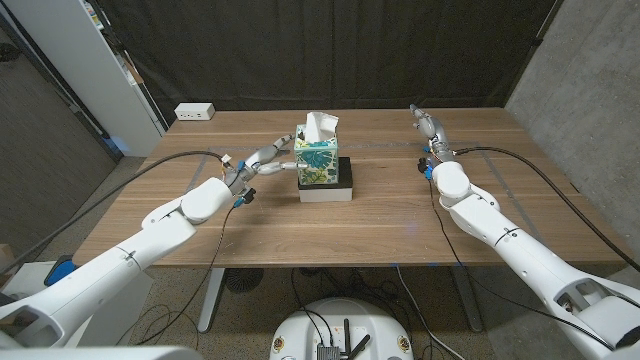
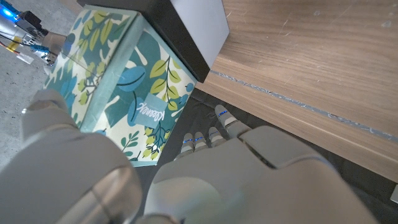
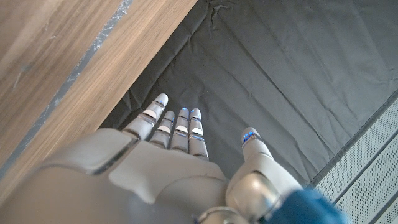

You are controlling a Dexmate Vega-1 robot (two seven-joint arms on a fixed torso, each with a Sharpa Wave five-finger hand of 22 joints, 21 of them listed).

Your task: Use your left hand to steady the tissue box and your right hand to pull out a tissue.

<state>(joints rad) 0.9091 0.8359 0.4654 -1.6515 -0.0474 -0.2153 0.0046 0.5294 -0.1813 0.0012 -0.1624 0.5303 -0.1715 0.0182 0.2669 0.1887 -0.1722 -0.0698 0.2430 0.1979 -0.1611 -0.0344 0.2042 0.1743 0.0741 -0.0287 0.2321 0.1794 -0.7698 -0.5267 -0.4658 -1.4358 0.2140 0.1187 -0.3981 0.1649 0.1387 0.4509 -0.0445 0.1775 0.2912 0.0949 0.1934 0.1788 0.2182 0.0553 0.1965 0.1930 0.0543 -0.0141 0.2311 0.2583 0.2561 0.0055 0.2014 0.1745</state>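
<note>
Surface: wooden table — plank top with lengthwise seams.
Centre: black-and-white base block lying directly on the table; leaf-patterned tissue box stands on it.
Far left corner: white power strip — on the table, well apart from the block.

We see two arms of smooth white rounded shells with grey seams at the joints, and a black cable runs along each. Our left hand and right hand are pale grey, the fingers segmented, with small blue glints near the fingertips. Blue parts sit at the wrists and lower arm ends.
</note>
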